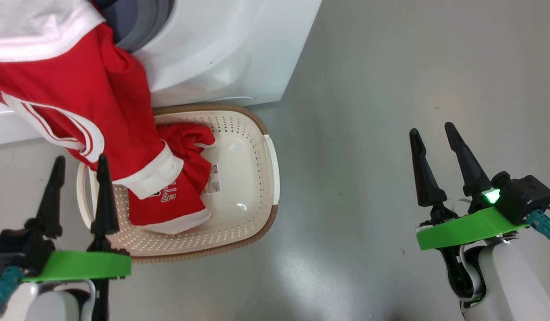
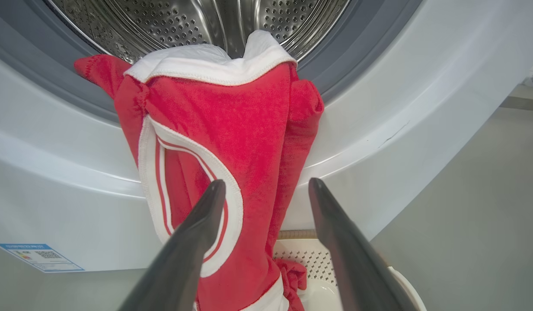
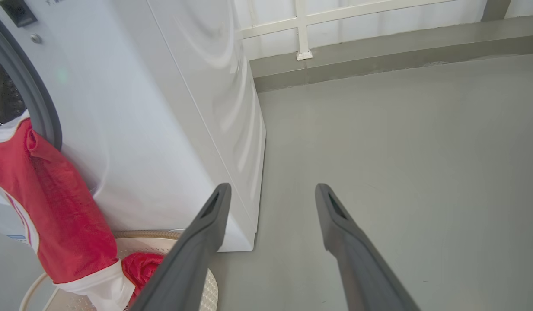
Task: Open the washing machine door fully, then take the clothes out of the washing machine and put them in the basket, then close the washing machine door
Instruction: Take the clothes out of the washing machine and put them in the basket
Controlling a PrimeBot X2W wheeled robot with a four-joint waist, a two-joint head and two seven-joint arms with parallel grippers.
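Observation:
A red garment with white trim (image 1: 74,102) (image 2: 231,142) (image 3: 50,216) hangs from the washing machine (image 1: 230,49) (image 2: 400,129) (image 3: 162,129) opening over the gasket, its lower end reaching the basket (image 1: 257,133) (image 2: 314,259) (image 3: 145,237). A second red piece with white lettering (image 1: 176,196) lies inside the basket. My left gripper (image 1: 80,162) (image 2: 266,185) stands open just in front of the hanging garment, holding nothing. Over bare floor to the right, my right gripper (image 1: 431,129) (image 3: 270,190) is open and empty. The washing machine door is out of view.
The basket sits on the grey floor (image 1: 390,89) right against the machine's front. A low grey kerb and white wall panels (image 3: 378,39) run behind the machine. A blue label (image 2: 39,257) is stuck low on the machine front.

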